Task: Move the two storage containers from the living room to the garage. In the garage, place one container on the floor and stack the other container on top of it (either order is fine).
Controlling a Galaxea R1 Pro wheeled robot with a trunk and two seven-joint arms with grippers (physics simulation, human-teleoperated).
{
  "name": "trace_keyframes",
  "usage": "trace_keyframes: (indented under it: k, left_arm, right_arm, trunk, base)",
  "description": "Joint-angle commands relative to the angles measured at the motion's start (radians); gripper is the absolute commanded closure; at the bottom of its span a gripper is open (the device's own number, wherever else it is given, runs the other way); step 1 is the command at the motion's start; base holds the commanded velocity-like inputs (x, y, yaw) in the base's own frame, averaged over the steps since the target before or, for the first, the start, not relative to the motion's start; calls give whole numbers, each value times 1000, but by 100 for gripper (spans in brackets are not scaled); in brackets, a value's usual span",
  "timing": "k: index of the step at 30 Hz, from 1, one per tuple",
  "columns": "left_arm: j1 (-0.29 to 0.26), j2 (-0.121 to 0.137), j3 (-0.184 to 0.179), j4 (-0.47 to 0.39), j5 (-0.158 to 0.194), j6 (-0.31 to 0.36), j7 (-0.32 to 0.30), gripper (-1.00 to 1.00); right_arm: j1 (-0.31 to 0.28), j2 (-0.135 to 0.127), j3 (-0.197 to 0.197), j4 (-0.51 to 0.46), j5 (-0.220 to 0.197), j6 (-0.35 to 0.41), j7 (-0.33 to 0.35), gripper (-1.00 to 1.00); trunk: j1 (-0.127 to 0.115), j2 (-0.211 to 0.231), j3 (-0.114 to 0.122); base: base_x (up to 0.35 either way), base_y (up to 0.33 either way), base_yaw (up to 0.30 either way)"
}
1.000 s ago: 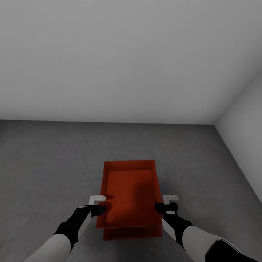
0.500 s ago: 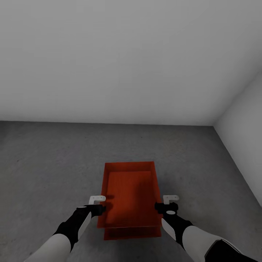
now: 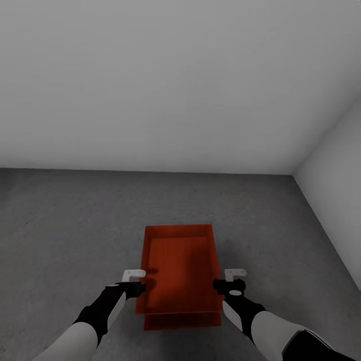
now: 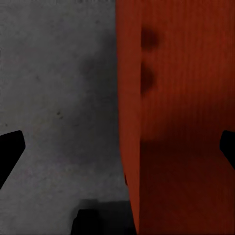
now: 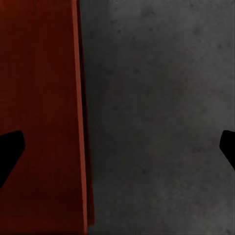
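Note:
Two orange-red storage containers are stacked on the dark grey garage floor [image 3: 75,225]. The upper container [image 3: 178,271] rests in the lower container [image 3: 183,322], whose front wall juts out beneath it. My left gripper [image 3: 135,282] is open at the stack's left wall and my right gripper [image 3: 229,281] is open at its right wall. In the left wrist view the container wall [image 4: 176,98] stands between the wide-apart black fingertips [image 4: 10,149]. In the right wrist view the container [image 5: 39,98] lies under one fingertip [image 5: 9,147] and bare floor under the other.
A plain white back wall [image 3: 175,85] meets the floor beyond the stack, and a white side wall [image 3: 336,170] closes the corner on the right. Grey floor [image 3: 281,225] stretches to the left and right of the containers.
The whole picture has shifted slightly: the wall's foot line and the stack sit a little lower and the stack looks a bit smaller. Both arms keep their place in the picture.

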Motion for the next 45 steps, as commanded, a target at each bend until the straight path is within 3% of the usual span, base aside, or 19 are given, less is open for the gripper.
trace_keyframes:
  k: [1,45]
  left_arm:
    - [0,0,0,-2,2,5,2,-100]
    - [0,0,2,-2,1,5,2,-100]
  right_arm:
    - [-1,0,8,1,-11,-4,-3,-100]
    - [-1,0,8,2,-11,-5,-5,-100]
  trunk:
    - [-4,7,3]
    - [-173,315,141]
  base:
    - [0,0,0]
    - [0,0,0]
